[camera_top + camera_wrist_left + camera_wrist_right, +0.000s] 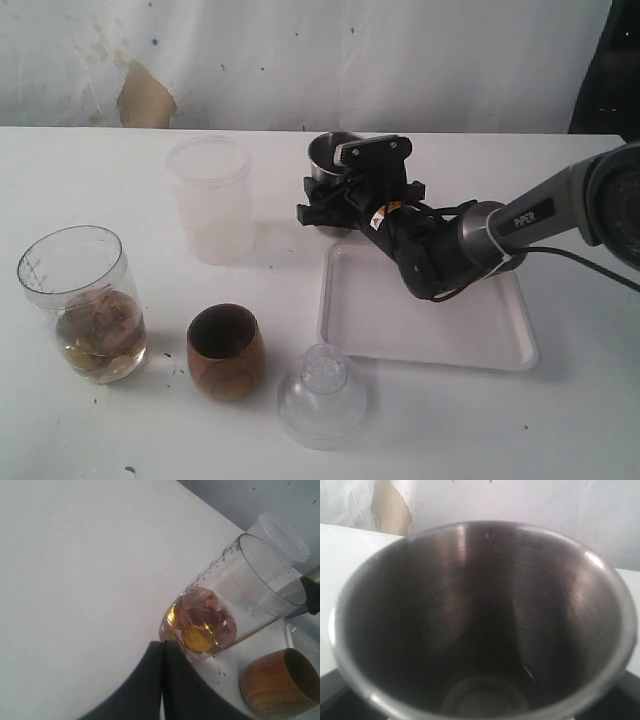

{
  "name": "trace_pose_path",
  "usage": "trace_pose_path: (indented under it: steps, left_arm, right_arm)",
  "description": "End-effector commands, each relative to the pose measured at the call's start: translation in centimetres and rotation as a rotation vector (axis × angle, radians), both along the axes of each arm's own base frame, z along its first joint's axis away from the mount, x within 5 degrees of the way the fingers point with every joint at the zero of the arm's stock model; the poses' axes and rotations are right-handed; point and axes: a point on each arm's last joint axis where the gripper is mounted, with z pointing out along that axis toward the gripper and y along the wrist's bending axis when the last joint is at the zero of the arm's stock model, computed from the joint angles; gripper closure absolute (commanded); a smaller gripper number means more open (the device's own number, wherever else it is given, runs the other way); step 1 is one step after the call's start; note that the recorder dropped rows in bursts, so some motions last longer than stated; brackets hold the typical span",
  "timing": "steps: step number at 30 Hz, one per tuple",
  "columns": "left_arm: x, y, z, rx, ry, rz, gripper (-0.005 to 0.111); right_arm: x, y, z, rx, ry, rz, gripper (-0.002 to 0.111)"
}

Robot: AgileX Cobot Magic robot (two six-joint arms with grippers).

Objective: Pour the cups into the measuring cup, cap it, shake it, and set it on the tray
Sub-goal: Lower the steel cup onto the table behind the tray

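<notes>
A white bench (90, 180) meets a scuffed, stained white wall (400, 60). Just above the bench's far edge, a tan peeled patch (146, 98) marks the wall.

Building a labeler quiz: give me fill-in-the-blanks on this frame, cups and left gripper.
1. The measuring cup has gold ___ at its bottom.
2. The steel tumbler looks ___ inside.
3. The left gripper has its jaws ___.
4. The squat brown cup beside the measuring cup is made of ___.
Missing words: coins; empty; shut; wood.
</notes>
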Motion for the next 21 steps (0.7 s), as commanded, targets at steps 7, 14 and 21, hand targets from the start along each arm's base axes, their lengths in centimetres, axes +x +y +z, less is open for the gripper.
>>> trace_pose_path:
  steps: [7, 14, 21]
  left_arm:
    - [0.0, 0.0, 0.2, -0.002, -0.017, 0.001, 0.107]
    - [0.0, 0.0, 0.2, -0.002, -0.017, 0.001, 0.107]
    - [0.0, 0.0, 0.2, -0.002, -0.017, 0.001, 0.107]
  right_arm:
    - [0.4, -0.2, 0.6, 0.002, -0.028, -0.01, 0.063]
    - [0.3, -0.3, 1.0, -0.008, 0.009, -0.008, 0.02]
    - [-0.2, -0.4, 2.1, -0.019, 0.091, -0.008, 0.02]
